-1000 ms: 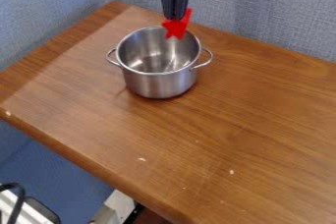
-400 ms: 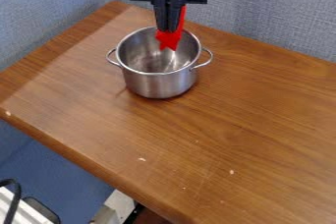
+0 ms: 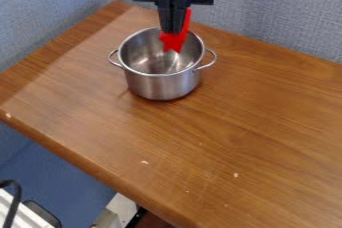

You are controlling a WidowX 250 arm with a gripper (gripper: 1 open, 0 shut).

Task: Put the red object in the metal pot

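Note:
The metal pot [image 3: 160, 65] stands on the wooden table [image 3: 201, 132], toward its far left part, shiny and round with two small side handles. Directly above its opening hangs my gripper [image 3: 174, 27], black and pointing straight down, shut on the red object [image 3: 175, 35]. The red object hangs from the fingers, its lower end down in the pot's opening. Its upper part shows to the right of the fingers.
A blue-grey wall rises close behind the pot and the arm. The table's left and front edges drop off to the floor, where some dark and white equipment shows at the bottom left.
My gripper has moved a little left and lowered over the pot, carrying the red object from the pot's far right rim toward the opening. In the last half second little changed.

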